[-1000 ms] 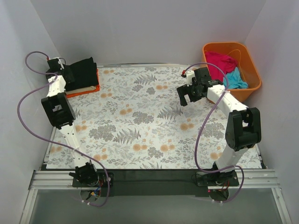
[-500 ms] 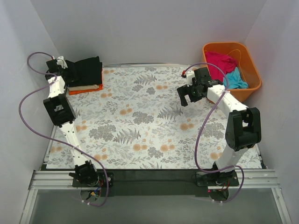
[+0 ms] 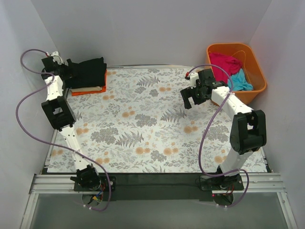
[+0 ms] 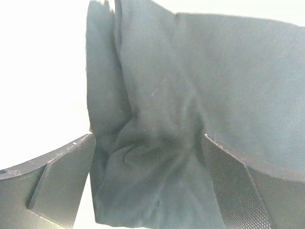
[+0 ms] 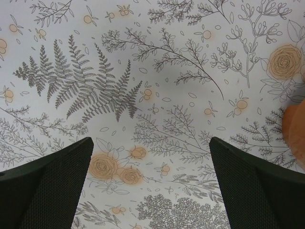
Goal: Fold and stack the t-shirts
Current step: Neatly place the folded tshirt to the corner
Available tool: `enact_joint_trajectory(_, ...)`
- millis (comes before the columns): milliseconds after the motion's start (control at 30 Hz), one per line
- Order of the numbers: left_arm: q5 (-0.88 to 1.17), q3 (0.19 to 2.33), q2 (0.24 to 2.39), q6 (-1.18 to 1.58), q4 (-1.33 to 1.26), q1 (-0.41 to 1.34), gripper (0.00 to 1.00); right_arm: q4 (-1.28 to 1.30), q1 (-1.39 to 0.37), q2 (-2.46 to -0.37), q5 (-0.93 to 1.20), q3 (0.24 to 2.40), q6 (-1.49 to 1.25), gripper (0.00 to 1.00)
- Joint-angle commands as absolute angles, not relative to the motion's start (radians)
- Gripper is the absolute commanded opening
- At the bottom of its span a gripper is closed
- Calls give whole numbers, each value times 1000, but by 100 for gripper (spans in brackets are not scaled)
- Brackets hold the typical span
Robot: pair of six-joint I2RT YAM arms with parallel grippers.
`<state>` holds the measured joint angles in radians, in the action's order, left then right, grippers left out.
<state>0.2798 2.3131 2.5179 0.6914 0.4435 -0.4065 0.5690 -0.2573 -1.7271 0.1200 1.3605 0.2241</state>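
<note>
The folded black t-shirt (image 3: 88,71) lies on top of a stack at the far left corner, over a tan t-shirt (image 3: 90,88) and an orange t-shirt (image 3: 80,92). My left gripper (image 3: 68,72) is at the stack's left edge. In the left wrist view its jaws (image 4: 147,137) stand wide apart with black cloth (image 4: 190,95) bunched between them, not pinched. My right gripper (image 3: 189,99) hangs open and empty above the floral sheet (image 5: 152,71). The magenta-pink t-shirt (image 3: 224,62) and the turquoise t-shirt (image 3: 241,81) lie crumpled in the tub.
The orange plastic tub (image 3: 255,67) stands at the far right corner, beside the right arm. The floral sheet (image 3: 143,124) covers the table. White walls close in the left, back and right sides.
My left gripper has risen a little, still at the black t-shirt. The stack has barely moved. The right arm has not moved.
</note>
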Motion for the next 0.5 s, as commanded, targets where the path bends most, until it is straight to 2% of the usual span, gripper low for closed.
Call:
enact_joint_trajectory(0,305,2297,2292,730,370,-433,86,574,-256,-1697,156,1394,224,98)
enact_joint_trajectory(200,363,2283,2266,776,336,-433,76,572,-258,-1697,176,1396,215,98)
enact_joint_trajectory(367,417,2244,2307,817,337,-433,55,568,-258,-1704,190,1407,203,98)
enact_joint_trajectory(467,443,2237,2348,856,337,-434,48,568,-258,-1710,190,1405,189,98)
